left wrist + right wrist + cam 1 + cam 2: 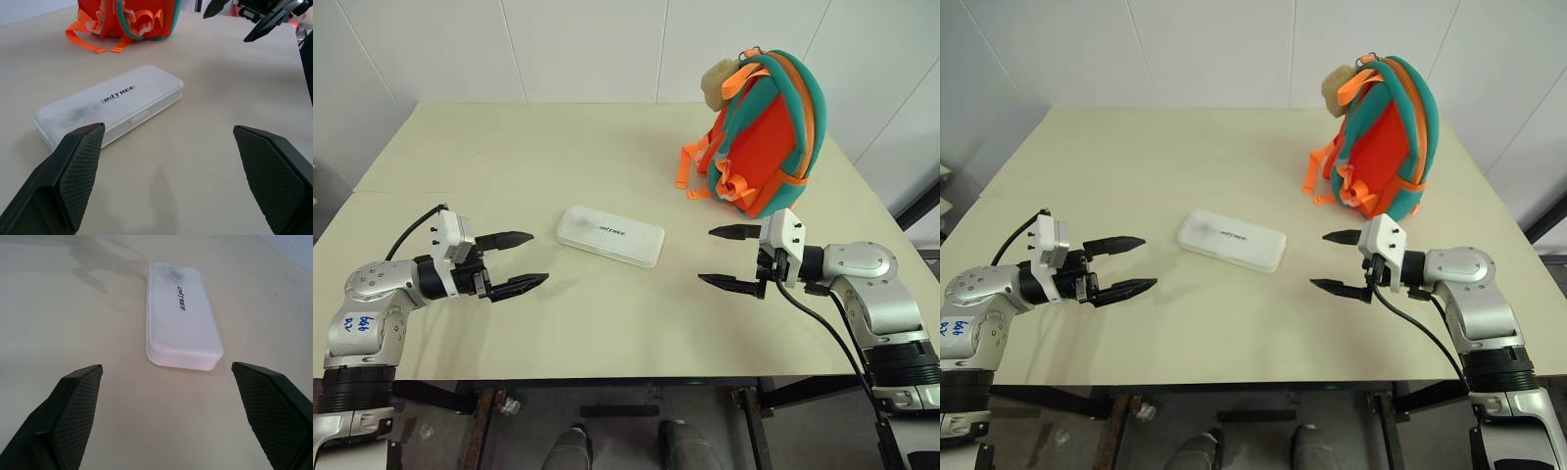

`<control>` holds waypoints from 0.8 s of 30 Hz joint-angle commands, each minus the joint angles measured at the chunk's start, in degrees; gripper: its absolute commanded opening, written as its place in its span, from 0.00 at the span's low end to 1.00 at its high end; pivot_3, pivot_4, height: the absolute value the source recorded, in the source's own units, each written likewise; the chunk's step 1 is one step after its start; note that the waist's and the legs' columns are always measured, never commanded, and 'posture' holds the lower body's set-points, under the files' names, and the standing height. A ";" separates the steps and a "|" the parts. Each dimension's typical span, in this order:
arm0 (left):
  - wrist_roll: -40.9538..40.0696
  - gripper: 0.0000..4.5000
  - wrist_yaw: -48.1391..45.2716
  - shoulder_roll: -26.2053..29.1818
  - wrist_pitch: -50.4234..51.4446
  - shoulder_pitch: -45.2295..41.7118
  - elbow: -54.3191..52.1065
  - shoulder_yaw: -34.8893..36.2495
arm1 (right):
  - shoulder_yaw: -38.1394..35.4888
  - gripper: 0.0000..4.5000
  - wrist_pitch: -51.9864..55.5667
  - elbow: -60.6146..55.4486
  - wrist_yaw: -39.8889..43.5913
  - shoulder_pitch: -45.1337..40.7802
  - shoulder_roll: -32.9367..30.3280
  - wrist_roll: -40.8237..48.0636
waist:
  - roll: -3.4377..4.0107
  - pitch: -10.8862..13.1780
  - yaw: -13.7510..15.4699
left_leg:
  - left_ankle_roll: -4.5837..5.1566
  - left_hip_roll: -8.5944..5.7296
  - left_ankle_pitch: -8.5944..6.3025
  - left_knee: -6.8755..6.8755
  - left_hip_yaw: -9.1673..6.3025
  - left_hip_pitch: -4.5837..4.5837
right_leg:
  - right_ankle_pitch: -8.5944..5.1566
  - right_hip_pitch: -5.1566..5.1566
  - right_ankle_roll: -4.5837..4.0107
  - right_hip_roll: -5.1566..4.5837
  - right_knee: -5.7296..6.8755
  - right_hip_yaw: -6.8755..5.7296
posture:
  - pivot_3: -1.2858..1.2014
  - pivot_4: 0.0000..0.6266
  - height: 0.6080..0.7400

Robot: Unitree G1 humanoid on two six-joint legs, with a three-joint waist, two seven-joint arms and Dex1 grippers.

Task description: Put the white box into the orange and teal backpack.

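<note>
sitting flat on the pale table (509,157), the white box (610,235) lies between the two arms, long side running across, lid up, dark lettering readable on top, and a greyish smudge on the end nearer the robot's left. nothing is touching it. on the robot's left, the left gripper (522,261) hovers just above the tabletop, pointing inward toward the box, its two black fingers (73,171) spread wide apart with nothing between them. the nearer short end of the box sits just ahead of those fingertips, apart from them, in the left wrist view. over on the other side, the right gripper (726,258) mirrors it, pointing inward from the robot's right, fingers (73,406) spread wide too and holding nothing; in the right wrist view the box lies lengthwise straight ahead, its rounded short end nearest, a clear strip of table between it and the fingertips. the orange and teal backpack (766,132) stands upright at the far right of the table, beyond the right gripper and well apart from the box, its teal shoulder straps and orange webbing (690,166) facing the box, loose orange strap ends trailing onto the tabletop. a beige plush piece (717,83) perches near its top. whether the backpack is zipped open or closed cannot be told from here. a black cable (416,227) loops off the left wrist, another hangs from the right arm.
</note>
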 commanded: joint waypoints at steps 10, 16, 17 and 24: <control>5.48 0.91 2.65 -0.05 -8.72 -2.90 5.82 -0.10 | 2.96 1.00 -2.33 4.62 -2.49 -2.91 3.95 -3.43 | 0.00 0.00 -0.04 | 0.00 0.00 0.00 0.02 0.00 0.03 | 0.00 0.00 0.00 0.01 0.05 0.00 | 0.52 0.24 1.00; 12.05 0.50 7.10 -0.72 -15.80 -11.00 19.23 -2.20 | 5.70 0.63 -8.84 14.70 -7.44 -6.39 8.50 -9.73 | 0.00 0.00 0.05 | -0.01 -0.03 0.01 0.09 0.00 0.02 | 0.02 0.00 0.03 0.01 0.09 0.00 | 0.52 0.24 1.00; 12.78 0.43 7.32 -0.68 -17.09 -11.89 21.16 -2.35 | 5.97 0.55 -9.53 15.55 -8.00 -6.72 9.13 -10.34 | 0.00 0.00 0.05 | -0.01 -0.04 0.03 0.10 0.00 0.02 | 0.02 0.00 0.04 0.01 0.10 0.00 | 0.52 0.24 1.00; 19.66 0.00 15.68 -6.28 -23.09 -26.59 42.85 -5.36 | 6.62 0.00 -14.53 27.49 -14.80 -11.98 12.61 -15.81 | 0.00 0.00 0.11 | -0.01 -0.09 0.05 0.14 -0.02 -0.02 | 0.08 0.00 0.14 -0.01 0.11 -0.01 | 0.52 0.24 1.00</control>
